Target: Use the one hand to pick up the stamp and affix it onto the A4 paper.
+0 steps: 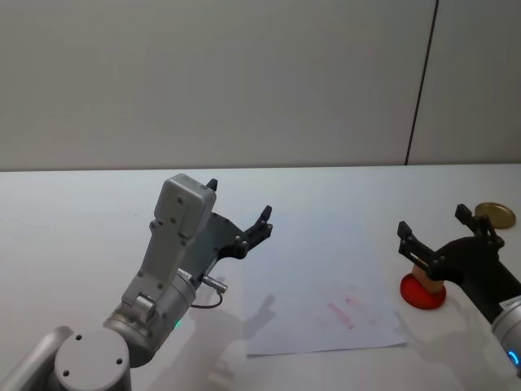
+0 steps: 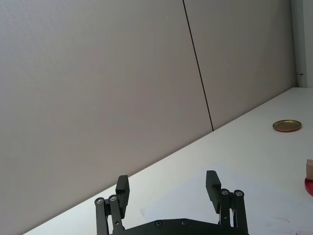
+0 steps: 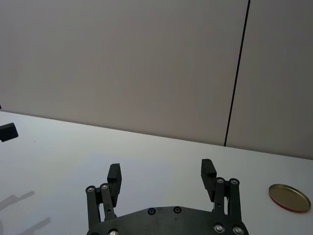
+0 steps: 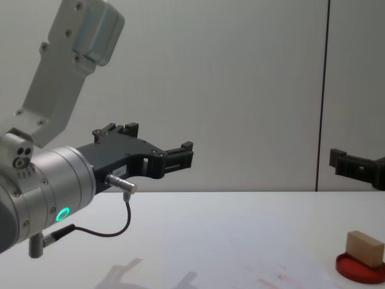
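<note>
So the left gripper, the one with the green ring and the cable on its wrist, was hanging in the air over the left part of the white table. Its jaws were spread wide with nothing in them, and it pointed toward the back wall. Just to its right the A4 paper lay flat on the table, with a few faint red marks toward its near right corner. Right off the paper's right edge sat the round red ink pad, and the stamp, a little tan wooden block, was resting on top of that pad. The right gripper hovered above the stamp, clearly off it going by the chest view, fingers apart and empty. Farther back on the right a flat gold lid lay on the table by itself.
</note>
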Controlling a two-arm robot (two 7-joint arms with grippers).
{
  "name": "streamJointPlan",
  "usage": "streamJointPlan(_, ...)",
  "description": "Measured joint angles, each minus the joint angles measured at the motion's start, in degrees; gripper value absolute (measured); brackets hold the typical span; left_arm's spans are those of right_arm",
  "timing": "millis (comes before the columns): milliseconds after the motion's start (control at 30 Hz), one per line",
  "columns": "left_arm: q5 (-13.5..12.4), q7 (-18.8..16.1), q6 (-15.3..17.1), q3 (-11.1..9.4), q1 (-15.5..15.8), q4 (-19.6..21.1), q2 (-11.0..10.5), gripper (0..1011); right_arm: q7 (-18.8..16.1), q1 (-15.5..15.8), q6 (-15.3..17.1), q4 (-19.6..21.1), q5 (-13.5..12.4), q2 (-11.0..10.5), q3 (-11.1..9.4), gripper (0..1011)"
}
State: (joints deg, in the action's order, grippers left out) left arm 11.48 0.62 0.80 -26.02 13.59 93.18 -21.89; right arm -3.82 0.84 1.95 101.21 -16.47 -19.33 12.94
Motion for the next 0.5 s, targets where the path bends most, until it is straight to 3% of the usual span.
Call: streamJointPlan(500,0.0,0.0,0.0,0.0,0.0,0.0,0.0,993,0.0,0.0,0.0,0.0,0.0,0.0,0.0,1001)
